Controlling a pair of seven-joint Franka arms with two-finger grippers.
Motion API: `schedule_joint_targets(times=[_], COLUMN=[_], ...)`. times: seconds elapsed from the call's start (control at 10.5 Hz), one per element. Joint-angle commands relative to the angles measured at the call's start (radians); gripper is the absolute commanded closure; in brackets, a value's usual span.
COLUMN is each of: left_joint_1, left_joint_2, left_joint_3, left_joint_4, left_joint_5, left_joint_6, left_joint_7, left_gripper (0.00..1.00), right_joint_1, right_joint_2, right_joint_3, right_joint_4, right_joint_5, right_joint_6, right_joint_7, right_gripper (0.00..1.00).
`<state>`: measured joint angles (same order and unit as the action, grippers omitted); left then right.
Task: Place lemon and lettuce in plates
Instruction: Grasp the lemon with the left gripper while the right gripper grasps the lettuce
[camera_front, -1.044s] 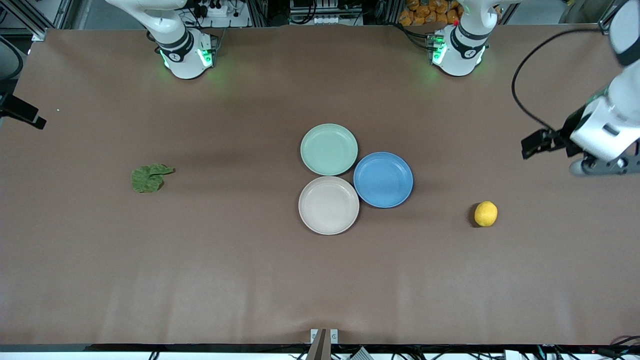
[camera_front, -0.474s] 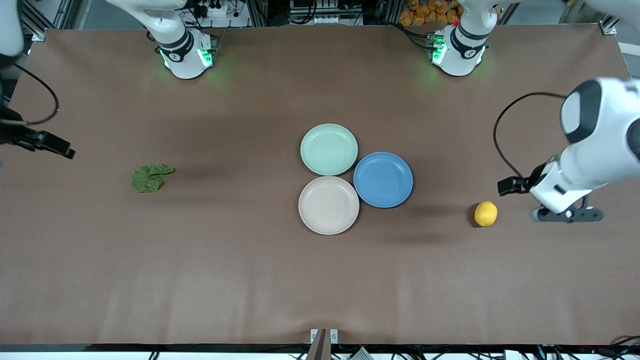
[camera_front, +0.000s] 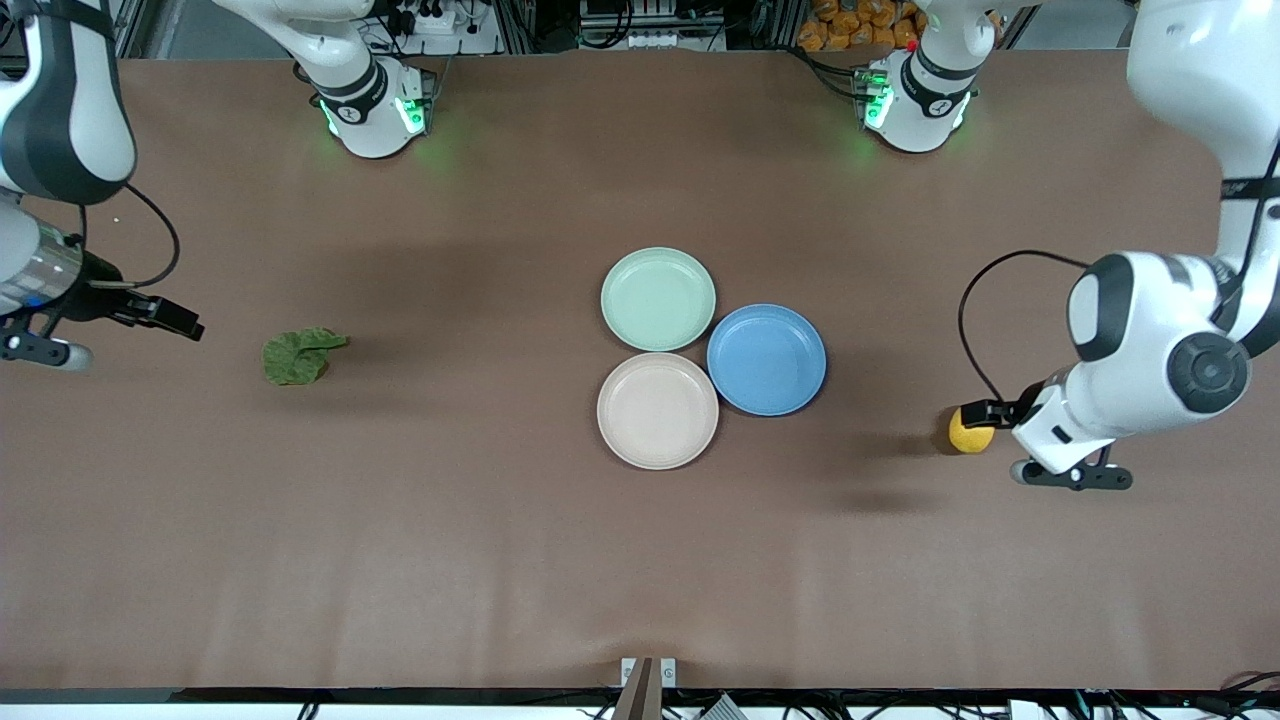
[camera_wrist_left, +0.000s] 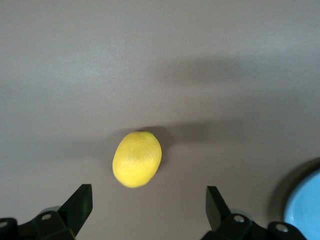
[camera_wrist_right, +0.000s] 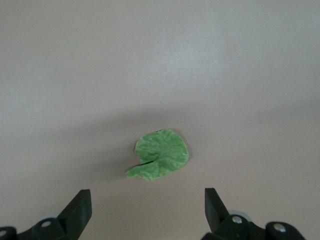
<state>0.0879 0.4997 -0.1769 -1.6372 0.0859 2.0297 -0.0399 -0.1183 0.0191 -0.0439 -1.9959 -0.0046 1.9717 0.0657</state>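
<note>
The lemon (camera_front: 966, 434) lies on the brown table toward the left arm's end, partly covered by the left wrist. In the left wrist view the lemon (camera_wrist_left: 137, 159) lies just ahead of the gap between the fingers. My left gripper (camera_front: 1070, 473) (camera_wrist_left: 147, 200) hangs open and empty above the table beside it. The lettuce (camera_front: 296, 356) (camera_wrist_right: 160, 161) lies flat toward the right arm's end. My right gripper (camera_front: 40, 350) (camera_wrist_right: 146, 200) is open and empty, in the air short of the leaf. The mint green plate (camera_front: 658, 298) and the beige plate (camera_front: 657, 410) sit empty mid-table.
A blue plate (camera_front: 766, 359) touches both other plates on the side toward the left arm's end; its rim shows in the left wrist view (camera_wrist_left: 306, 205). Both arm bases stand along the table's back edge.
Both arms have swung in from the table's ends. The left gripper has come down beside the lemon. The right gripper has moved in toward the lettuce. Nothing on the table has moved.
</note>
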Motion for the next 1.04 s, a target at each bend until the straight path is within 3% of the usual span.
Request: schedule_joint_targets(times=[0.0,0.19,0.47,0.66,0.95], left_joint_1=[0.023,0.027,0.029,0.033,0.036], left_joint_2=[0.075,0.108,0.154,0.160,0.172], left_joint_3=[-0.006,-0.006,-0.007,-0.007,-0.006], left_joint_4=[0.008,0.008,0.007,-0.025,-0.039], left_joint_5=[0.073,0.095,0.094,0.095,0.097], left_joint_6=[0.075,0.096,0.132,0.168,0.184], left_joint_7=[0.025,0.025,0.023,0.023,0.025], left_gripper=[0.00,0.00,0.00,0.00,0.00], right_joint_1=[-0.058,-0.070,-0.089,-0.104,-0.104], right_joint_2=[-0.008,0.022,0.128,0.185,0.258], right_joint_3=[0.013,0.013,0.015,0.018,0.025], right_joint_4=[-0.145,-0.211,-0.225,-0.280,-0.282], right_joint_5=[0.063,0.077,0.078,0.078,0.078], right_joint_6=[0.129,0.222,0.269,0.404,0.472], right_joint_7=[-0.088,-0.115,-0.115,-0.115,-0.104], right_gripper=[0.00,0.00,0.00,0.00,0.00])
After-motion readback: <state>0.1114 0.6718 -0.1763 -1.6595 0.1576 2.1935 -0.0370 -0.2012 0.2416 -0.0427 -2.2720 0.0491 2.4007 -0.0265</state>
